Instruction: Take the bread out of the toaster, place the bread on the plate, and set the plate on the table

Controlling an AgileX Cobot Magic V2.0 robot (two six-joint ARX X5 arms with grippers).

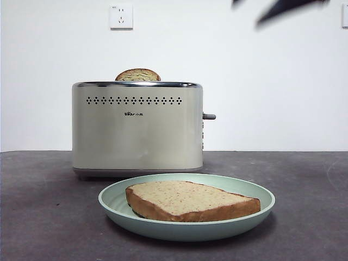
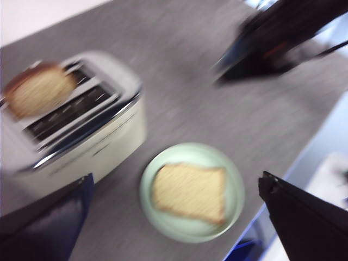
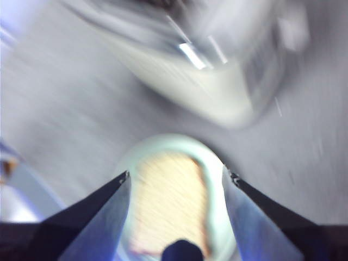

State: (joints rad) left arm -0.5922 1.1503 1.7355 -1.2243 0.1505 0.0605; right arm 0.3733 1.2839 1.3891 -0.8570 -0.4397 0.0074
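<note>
Already the bread [image 1: 193, 200] lies on the plate [image 1: 117, 200], on the table [image 1: 43, 217]. Above them hangs the right gripper [image 3: 176, 176], jaws spread and empty; the likely next move is simply clearing away.

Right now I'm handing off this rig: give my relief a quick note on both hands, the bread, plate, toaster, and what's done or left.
Left hand: open, empty, above the plate.
Right hand: open, empty, over the plate too.
The bread lies flat on the plate, which sits on the table in front of the toaster.
A second slice pokes from the toaster slot.
Done: bread plated, plate on the table.
Left: nothing apparent; pull both arms clear.
</note>
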